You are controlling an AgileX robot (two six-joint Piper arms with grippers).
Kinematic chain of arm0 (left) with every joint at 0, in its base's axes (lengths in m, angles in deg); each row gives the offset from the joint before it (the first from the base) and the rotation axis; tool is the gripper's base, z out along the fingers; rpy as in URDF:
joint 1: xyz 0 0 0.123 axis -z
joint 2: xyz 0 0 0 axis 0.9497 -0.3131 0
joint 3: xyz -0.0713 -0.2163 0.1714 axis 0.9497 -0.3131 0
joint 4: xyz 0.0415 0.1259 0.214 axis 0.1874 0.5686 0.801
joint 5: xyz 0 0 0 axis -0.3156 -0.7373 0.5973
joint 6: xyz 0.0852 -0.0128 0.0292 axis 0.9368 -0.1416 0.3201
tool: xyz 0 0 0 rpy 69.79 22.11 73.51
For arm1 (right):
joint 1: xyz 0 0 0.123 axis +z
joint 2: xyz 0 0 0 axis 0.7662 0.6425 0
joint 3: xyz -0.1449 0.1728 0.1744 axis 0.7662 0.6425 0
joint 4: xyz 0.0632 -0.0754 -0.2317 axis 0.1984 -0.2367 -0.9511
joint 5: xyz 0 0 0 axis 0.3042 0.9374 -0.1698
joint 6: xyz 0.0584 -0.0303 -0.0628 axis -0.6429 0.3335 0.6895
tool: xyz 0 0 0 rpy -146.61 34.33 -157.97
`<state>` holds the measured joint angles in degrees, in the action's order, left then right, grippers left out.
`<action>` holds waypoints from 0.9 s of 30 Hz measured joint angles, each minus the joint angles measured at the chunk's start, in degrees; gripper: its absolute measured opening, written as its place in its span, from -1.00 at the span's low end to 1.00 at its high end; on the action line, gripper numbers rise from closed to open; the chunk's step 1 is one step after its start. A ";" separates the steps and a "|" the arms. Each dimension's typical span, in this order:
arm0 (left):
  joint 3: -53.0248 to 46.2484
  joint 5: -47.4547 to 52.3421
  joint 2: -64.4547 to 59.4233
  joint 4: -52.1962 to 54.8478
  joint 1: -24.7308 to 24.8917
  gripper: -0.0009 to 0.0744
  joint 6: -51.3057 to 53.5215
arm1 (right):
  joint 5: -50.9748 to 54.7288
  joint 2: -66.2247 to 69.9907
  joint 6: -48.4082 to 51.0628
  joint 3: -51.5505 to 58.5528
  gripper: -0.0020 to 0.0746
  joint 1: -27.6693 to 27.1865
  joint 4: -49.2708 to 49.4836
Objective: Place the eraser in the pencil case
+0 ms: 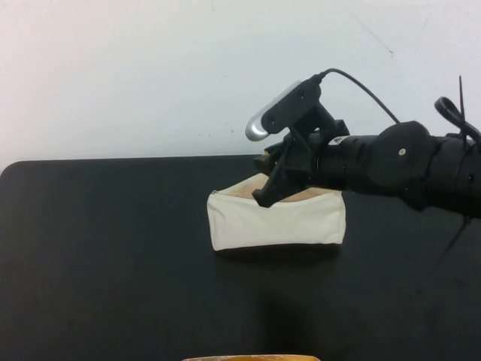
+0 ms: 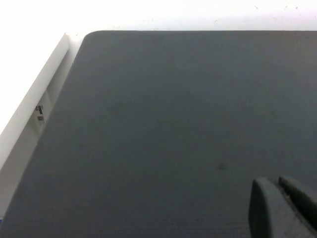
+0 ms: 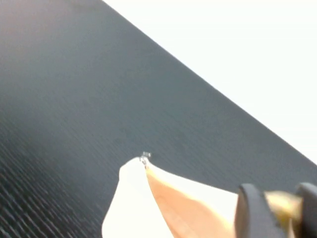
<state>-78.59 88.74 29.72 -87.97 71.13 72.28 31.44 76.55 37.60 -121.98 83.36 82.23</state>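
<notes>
**Cream pouch on black**

The pencil case is cream-white outside with tan-peach lining. The surface under it is matte black. The right hand is dark grey, gripping a pale-yellow eraser. The left hand is grey.

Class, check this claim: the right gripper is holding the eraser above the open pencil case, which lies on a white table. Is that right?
Not quite. The table is black, not white, as the high view shows; only the wall behind is pale. The rest stands: the right gripper is shut on the yellowish eraser above the open cream pencil case. The left gripper hangs over bare table, closed.
</notes>
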 joint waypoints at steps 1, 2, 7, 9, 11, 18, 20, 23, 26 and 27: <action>0.00 0.00 0.00 0.00 0.00 -0.98 0.00 | 0.00 0.00 0.00 0.00 -0.42 0.00 0.43; 0.00 0.00 0.00 0.00 0.00 -0.98 0.00 | 0.00 0.00 0.00 0.00 -0.31 0.00 0.90; 0.00 0.00 0.00 0.00 0.00 -0.98 0.00 | 2.44 -0.89 1.05 0.00 0.06 0.00 1.18; 0.00 0.00 0.00 0.00 0.00 -0.98 0.00 | 3.04 -2.29 2.23 0.00 0.07 0.00 1.18; 0.00 0.00 0.00 0.00 0.00 -0.98 0.00 | 3.42 -4.82 3.87 0.00 -0.02 0.00 1.28; 0.00 0.00 0.00 0.00 0.00 -0.98 0.00 | 10.20 -17.16 11.04 0.00 -0.80 -1.06 1.28; 0.00 0.00 0.00 0.00 0.00 -0.98 0.00 | 14.60 -20.13 11.13 0.00 -0.88 -2.29 1.28; 0.00 0.00 0.00 0.00 0.00 -0.98 0.00 | 23.44 -24.21 6.91 0.57 -0.92 -5.16 -1.24; 0.00 0.00 0.00 0.00 0.00 -0.98 0.00 | 35.91 -27.67 -4.12 1.06 -0.93 -7.52 -12.38; 0.00 0.00 0.00 0.00 0.00 -0.98 0.00 | 40.57 -28.73 -8.58 1.19 -0.93 -7.97 -17.20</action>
<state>-78.59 88.74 29.72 -87.97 71.13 72.28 72.01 47.82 29.02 -120.79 75.39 65.03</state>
